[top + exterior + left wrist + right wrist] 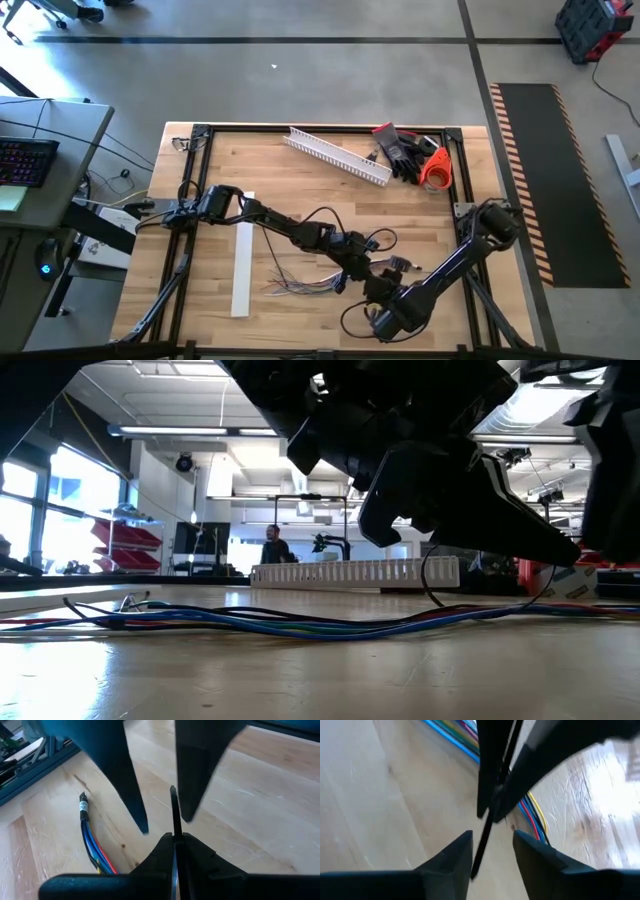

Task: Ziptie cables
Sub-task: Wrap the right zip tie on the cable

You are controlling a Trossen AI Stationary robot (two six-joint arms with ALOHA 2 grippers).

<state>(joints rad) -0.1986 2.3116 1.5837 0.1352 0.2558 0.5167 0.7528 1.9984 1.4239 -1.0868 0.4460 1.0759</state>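
The cables [300, 285], thin blue, red, yellow and dark wires, lie loose on the wooden table near its front middle; they also show in the low view [300, 625] and in both wrist views [90, 840] [451, 737]. Just to their right, above the table, my left gripper [175, 837] is shut on a thin black ziptie [173, 805]. My right gripper [492, 857] faces it, open. Its two fingers [455, 860] stand on either side of the ziptie's free end [480, 847]; whether they touch it does not show. My left gripper pinches the black ziptie between its two fingertips, and the strip [173, 822] sticks straight out past them. The fingers slant downward from the table's left side and lie along the tie. The tie is lifted clear of the table, its free end between the right gripper's fingers.
A flat white strip [243, 255] lies left of the cables. At the back are a white slotted channel [335, 155], black gloves [400, 150] and an orange roll [435, 170]. Black frame rails [200, 135] border the table. A person [272, 545] stands in the room behind.
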